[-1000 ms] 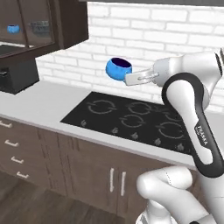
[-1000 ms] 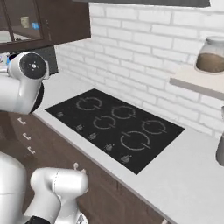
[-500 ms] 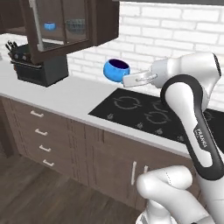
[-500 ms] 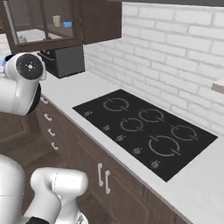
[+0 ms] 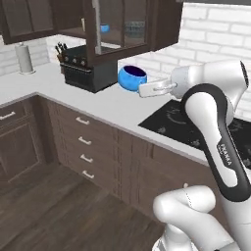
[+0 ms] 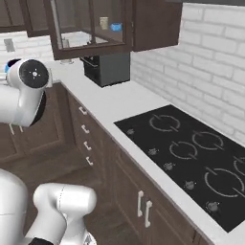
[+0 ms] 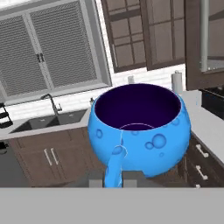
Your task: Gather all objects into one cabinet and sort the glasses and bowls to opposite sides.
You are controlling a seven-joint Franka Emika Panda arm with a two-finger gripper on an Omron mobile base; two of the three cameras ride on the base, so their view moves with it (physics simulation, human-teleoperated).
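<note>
Since a second ago the base had driven left: the stove (image 5: 196, 122) slid aside and the cabinet (image 5: 103, 24) came close. "Panda" was printed on the arm (image 5: 226, 153). The gripper (image 5: 143, 89) was clamped on the blue mug (image 5: 132, 78), held out over the counter (image 5: 108, 105), just beneath the cabinet's lower edge.

"PANDA" lettering running down the dark forearm panel of the arm (image 5: 226, 153), small and faint
</note>
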